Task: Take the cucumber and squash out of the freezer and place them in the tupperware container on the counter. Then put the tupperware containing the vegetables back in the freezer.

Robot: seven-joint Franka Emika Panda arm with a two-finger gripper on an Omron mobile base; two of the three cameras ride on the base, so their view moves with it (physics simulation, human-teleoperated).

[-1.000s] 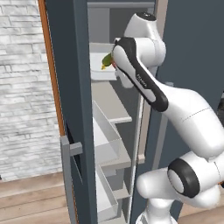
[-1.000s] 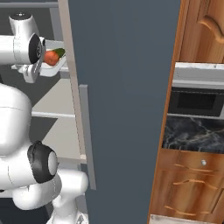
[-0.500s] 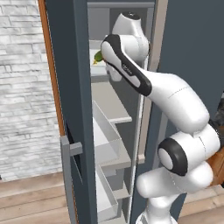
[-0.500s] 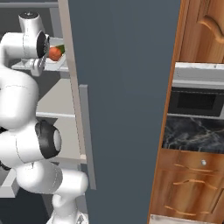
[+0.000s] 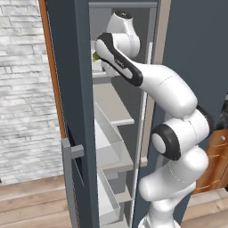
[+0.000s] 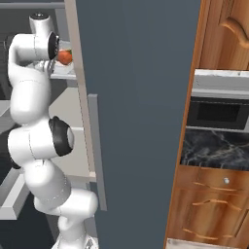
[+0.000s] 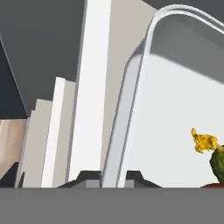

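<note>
Gripper [image 7: 107, 177] clenched on the whitish-grey rimmed tray's [image 7: 131, 131] edge, up top in the dark slate freezer [image 5: 71, 89]. Green cucumber [image 7: 217, 162] and orange squash [image 6: 64, 57] ride inside; tray nearly home.

The fingertips [image 7: 92, 175] stand close on either side of the tray [image 7: 175, 109] rim, which rises straight ahead between them. Beyond the rim, to the fingers' right, the tray floor lies bare up to the cucumber [image 7: 216, 162] at the far right edge. To the fingers' left, the freezer [image 7: 94, 87] wall and shelf edges stand close, leaving little room.
</note>
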